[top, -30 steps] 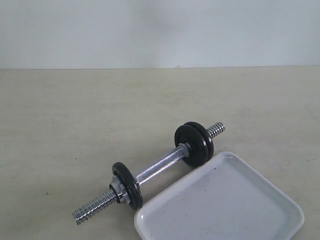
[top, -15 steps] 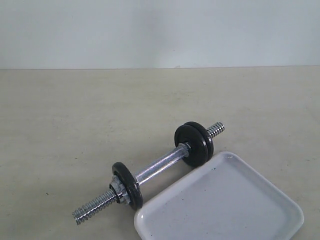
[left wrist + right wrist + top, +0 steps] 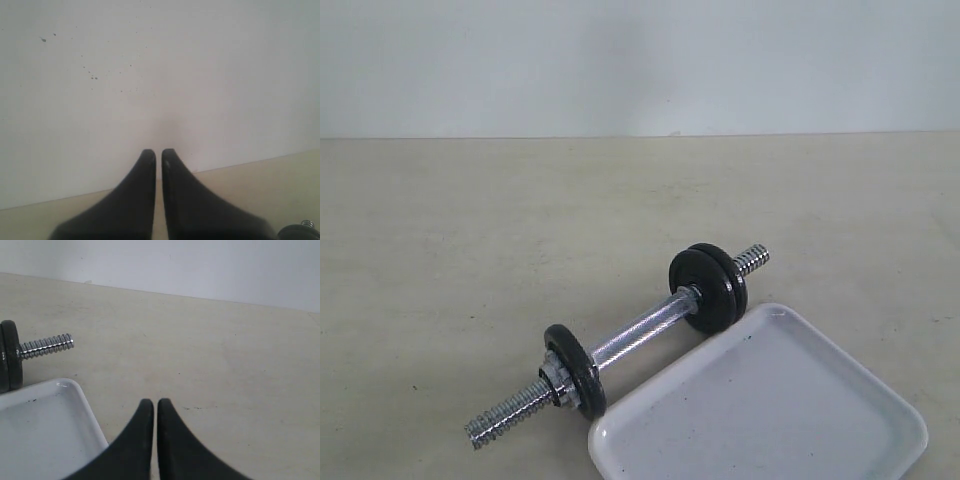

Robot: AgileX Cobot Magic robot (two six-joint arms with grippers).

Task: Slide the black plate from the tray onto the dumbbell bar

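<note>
The chrome dumbbell bar (image 3: 638,330) lies slantwise on the table beside the white tray (image 3: 760,410). No disc lies in the tray. Two black discs (image 3: 710,288) sit together on the bar's far threaded end. A single black disc (image 3: 576,370) sits at the near end against a silver nut (image 3: 553,377). I cannot tell which of them is the black plate. My left gripper (image 3: 158,152) is shut and empty, facing a pale wall. My right gripper (image 3: 152,402) is shut and empty above bare table, next to the tray's corner (image 3: 40,430). Neither gripper shows in the exterior view.
The right wrist view catches the bar's threaded tip (image 3: 47,346) and the disc pair (image 3: 10,360) at the frame edge. A dark disc edge (image 3: 302,231) peeks into the corner of the left wrist view. A pale wall (image 3: 640,60) closes off the far side of the table.
</note>
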